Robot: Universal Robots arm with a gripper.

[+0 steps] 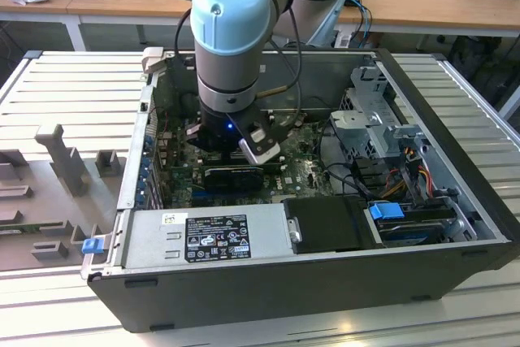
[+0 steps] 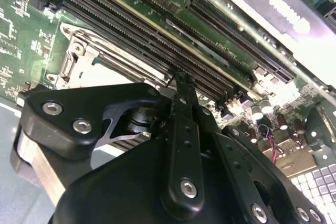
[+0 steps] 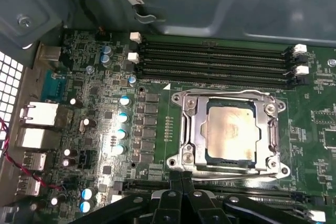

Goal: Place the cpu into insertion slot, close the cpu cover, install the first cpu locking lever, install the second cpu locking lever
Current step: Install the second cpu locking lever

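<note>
Silver-beige, the cpu lies flat in the insertion slot, and the cpu cover is folded down around it, its window framing the chip. One chip, one socket, one cover. Along the socket's far side from the gripper run four long black memory slots in parallel, close to the cover's edge, with white clips at their ends. To one side of the socket stands a column of four blue-topped capacitors; green motherboard lies bare on the other side.

Just at the socket's near edge the gripper hangs with its two black fingers pressed together, nothing between them. In the second wrist view the fingertip reaches the edge of the memory slots beside the cover's corner.

In the exterior view the one arm reaches straight down into the open computer case. Drive bays crowd the exterior view's right, and the power supply borders the near wall.
</note>
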